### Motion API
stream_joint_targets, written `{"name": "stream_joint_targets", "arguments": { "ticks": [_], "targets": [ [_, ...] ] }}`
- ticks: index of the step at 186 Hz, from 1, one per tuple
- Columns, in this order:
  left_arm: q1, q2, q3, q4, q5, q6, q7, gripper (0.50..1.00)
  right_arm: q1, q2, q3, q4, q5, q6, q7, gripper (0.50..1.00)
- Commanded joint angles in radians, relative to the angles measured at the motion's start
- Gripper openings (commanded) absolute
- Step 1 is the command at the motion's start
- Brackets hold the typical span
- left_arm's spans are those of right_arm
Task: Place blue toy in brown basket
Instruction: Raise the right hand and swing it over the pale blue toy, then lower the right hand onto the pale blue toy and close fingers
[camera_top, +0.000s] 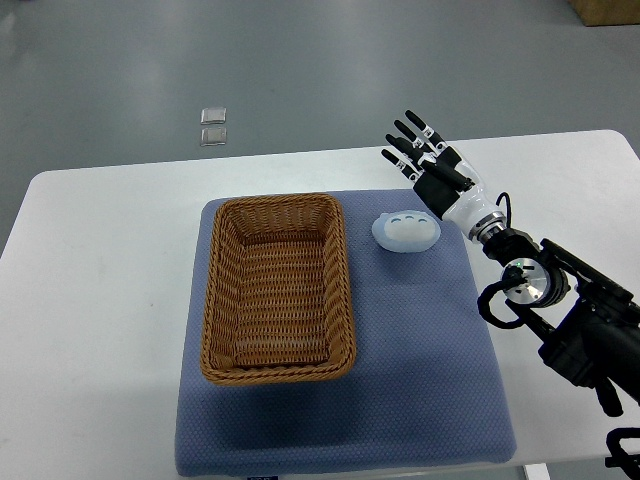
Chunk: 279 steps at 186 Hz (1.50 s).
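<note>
Reach step: right hand, fingers spread and empty, hovers just beyond the blue toy, which lies right of the empty brown basket; next, lower and grasp it.

Right hand: black segmented fingers with pale tip markings, white wrist shell. Behind it: silver round joint, black cables, black forearm housing, apparently matte.

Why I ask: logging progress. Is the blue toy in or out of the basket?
Out. The blue toy lies on the blue mat, right of the brown basket, which looks empty.
</note>
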Motion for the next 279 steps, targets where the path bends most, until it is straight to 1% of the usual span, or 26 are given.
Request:
{"name": "stream_joint_targets", "arguments": {
  "ticks": [1, 45, 59, 71, 93, 113, 126, 130, 135, 156, 166, 168, 179, 191, 211, 221, 237, 258, 279],
  "targets": [
    [0.000, 0.000, 0.001, -0.001, 0.000, 0.000, 0.001, 1.000, -0.001, -0.001, -0.005, 0.000, 0.000, 0.001, 0.000, 0.926],
    [-0.002, 0.000, 0.006, -0.011, 0.000, -0.008, 0.000, 1.000, 0.006, -0.009, -0.008, 0.000, -0.008, 0.002, -0.002, 0.926],
    [-0.003, 0.000, 0.006, -0.012, 0.000, -0.008, 0.001, 1.000, 0.018, -0.020, -0.018, 0.000, -0.015, 0.002, -0.017, 0.926],
    [-0.006, 0.000, 0.006, -0.012, 0.002, -0.009, 0.000, 1.000, 0.037, -0.043, -0.054, 0.000, -0.054, -0.001, -0.038, 0.926],
    [-0.008, 0.000, 0.004, -0.015, 0.002, -0.012, 0.001, 1.000, 0.127, -0.126, -0.129, 0.004, -0.159, 0.010, -0.058, 0.926],
    [-0.008, 0.000, 0.006, -0.015, 0.002, -0.012, 0.000, 1.000, 0.272, -0.231, -0.270, 0.006, -0.236, 0.033, -0.106, 0.926],
    [-0.008, 0.000, 0.006, -0.015, 0.002, -0.012, 0.001, 1.000, 0.405, -0.294, -0.437, 0.006, -0.242, 0.047, -0.129, 0.926],
    [-0.008, 0.000, 0.006, -0.015, 0.002, -0.012, 0.000, 1.000, 0.425, -0.302, -0.465, 0.006, -0.242, 0.048, -0.132, 0.926],
    [-0.008, 0.000, 0.006, -0.015, 0.002, -0.012, 0.001, 1.000, 0.492, -0.319, -0.547, 0.006, -0.242, 0.050, -0.137, 0.926],
    [-0.008, 0.000, 0.004, -0.014, 0.002, -0.012, 0.001, 1.000, 0.696, -0.340, -0.858, 0.041, -0.274, 0.051, -0.150, 0.926],
    [-0.008, 0.000, 0.004, -0.014, 0.002, -0.012, 0.001, 1.000, 0.795, -0.343, -0.994, 0.067, -0.333, 0.050, -0.155, 0.926],
    [-0.009, 0.000, 0.004, -0.014, 0.002, -0.012, 0.001, 1.000, 0.831, -0.342, -1.043, 0.078, -0.360, 0.048, -0.157, 0.926],
    [-0.009, 0.000, 0.004, -0.014, 0.002, -0.012, 0.001, 1.000, 0.922, -0.333, -1.170, 0.116, -0.429, 0.047, -0.158, 0.926],
    [-0.011, 0.000, 0.004, -0.014, 0.002, -0.012, 0.001, 1.000, 0.982, -0.328, -1.259, 0.153, -0.460, 0.047, -0.167, 0.926],
    [-0.011, 0.000, 0.004, -0.014, 0.002, -0.012, 0.001, 1.000, 1.037, -0.328, -1.359, 0.246, -0.466, 0.045, -0.190, 0.926],
    [-0.011, 0.000, 0.001, -0.015, 0.002, -0.014, 0.001, 1.000, 1.055, -0.328, -1.396, 0.274, -0.468, 0.034, -0.200, 0.926],
    [-0.011, 0.000, 0.000, -0.017, 0.003, -0.014, 0.003, 1.000, 1.060, -0.323, -1.411, 0.282, -0.468, 0.019, -0.204, 0.926],
    [-0.011, 0.000, 0.001, -0.017, 0.003, -0.014, 0.003, 1.000, 1.039, -0.307, -1.416, 0.276, -0.469, -0.056, -0.204, 0.926],
    [-0.011, 0.000, 0.003, -0.015, 0.002, -0.014, 0.003, 1.000, 1.000, -0.293, -1.416, 0.268, -0.472, -0.084, -0.206, 0.926]
  ]
}}
